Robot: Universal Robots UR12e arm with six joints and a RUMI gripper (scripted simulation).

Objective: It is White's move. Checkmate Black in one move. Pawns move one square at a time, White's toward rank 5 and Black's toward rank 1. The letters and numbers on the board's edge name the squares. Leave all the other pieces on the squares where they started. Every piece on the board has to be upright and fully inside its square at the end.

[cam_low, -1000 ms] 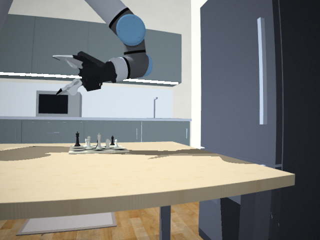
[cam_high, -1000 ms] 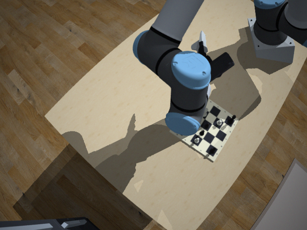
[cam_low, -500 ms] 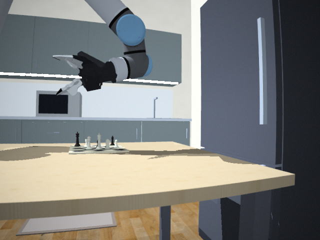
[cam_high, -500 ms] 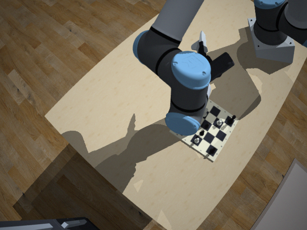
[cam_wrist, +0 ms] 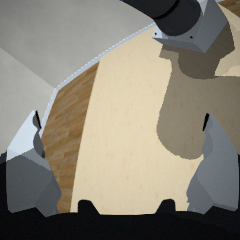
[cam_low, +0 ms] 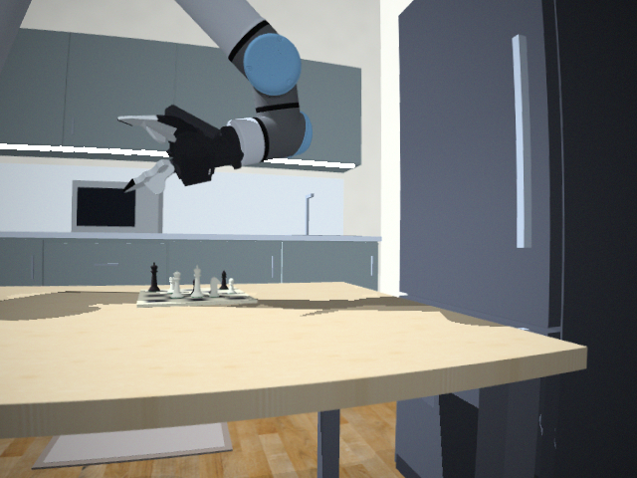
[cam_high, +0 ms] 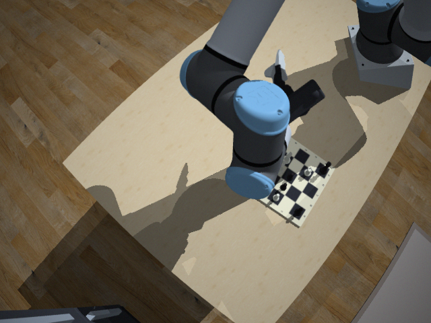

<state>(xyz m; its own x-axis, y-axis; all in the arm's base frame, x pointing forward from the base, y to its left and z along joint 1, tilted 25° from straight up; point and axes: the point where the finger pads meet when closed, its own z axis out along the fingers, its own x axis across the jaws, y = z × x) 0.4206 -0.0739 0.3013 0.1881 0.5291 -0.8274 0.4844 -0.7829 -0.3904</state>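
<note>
A small chessboard (cam_high: 297,182) lies on the light wooden table, partly hidden by the arm in the top view. It also shows in the exterior view (cam_low: 196,297). On it stand black pieces, such as a tall one (cam_high: 324,168) at the far corner and one (cam_high: 297,210) near the front edge, and white pieces (cam_high: 308,171) (cam_high: 276,197). In the exterior view a black piece (cam_low: 153,278) stands at the left and a tall white piece (cam_low: 196,282) near the middle. My gripper (cam_low: 125,154) hangs high above the table, pointing sideways, open and empty. The wrist view shows its fingers wide apart over bare table; the board is not in that view.
The arm's base (cam_high: 382,62) stands on the table at the far right corner. A tall dark fridge (cam_low: 514,169) stands right of the table. Kitchen cabinets and a microwave (cam_low: 107,205) line the back wall. The table edge shows in the wrist view.
</note>
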